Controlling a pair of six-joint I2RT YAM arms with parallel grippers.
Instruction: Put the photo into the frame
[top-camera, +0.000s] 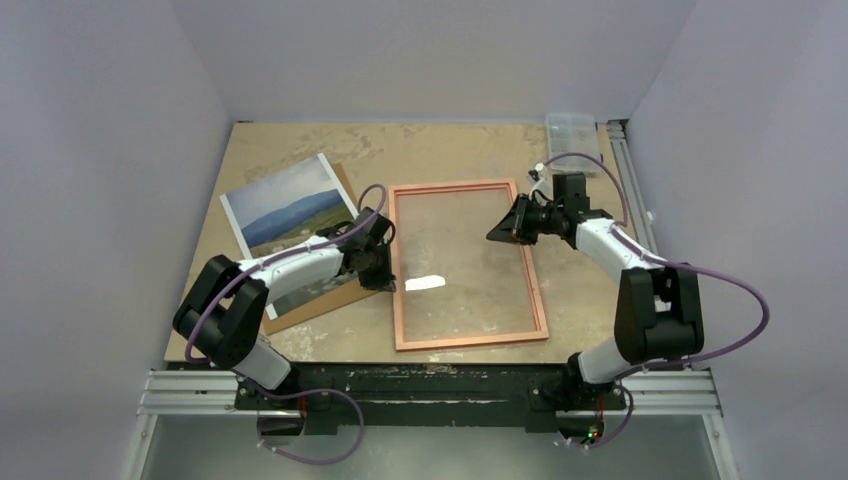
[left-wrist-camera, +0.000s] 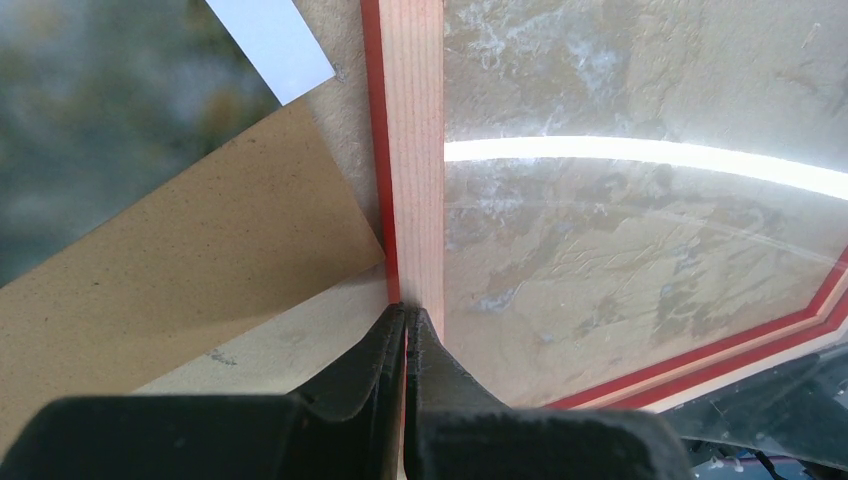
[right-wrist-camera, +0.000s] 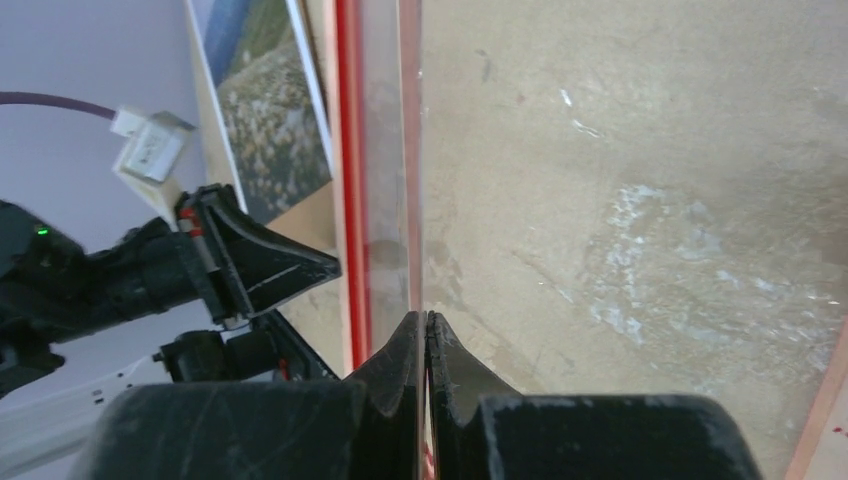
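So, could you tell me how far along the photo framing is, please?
Early. Done: nothing is loaded; the photo lies face up on the brown backing board, beside the frame. In hand: left hand pinches the frame's left edge. Left: getting the photo into it.

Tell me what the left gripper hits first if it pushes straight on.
The frame. The left gripper points steeply down at its left rail, shut at the red outer edge and apparently pinching it. Under that rail lies only the table.

text: none readable | labels: none | brands: none | numbers: none
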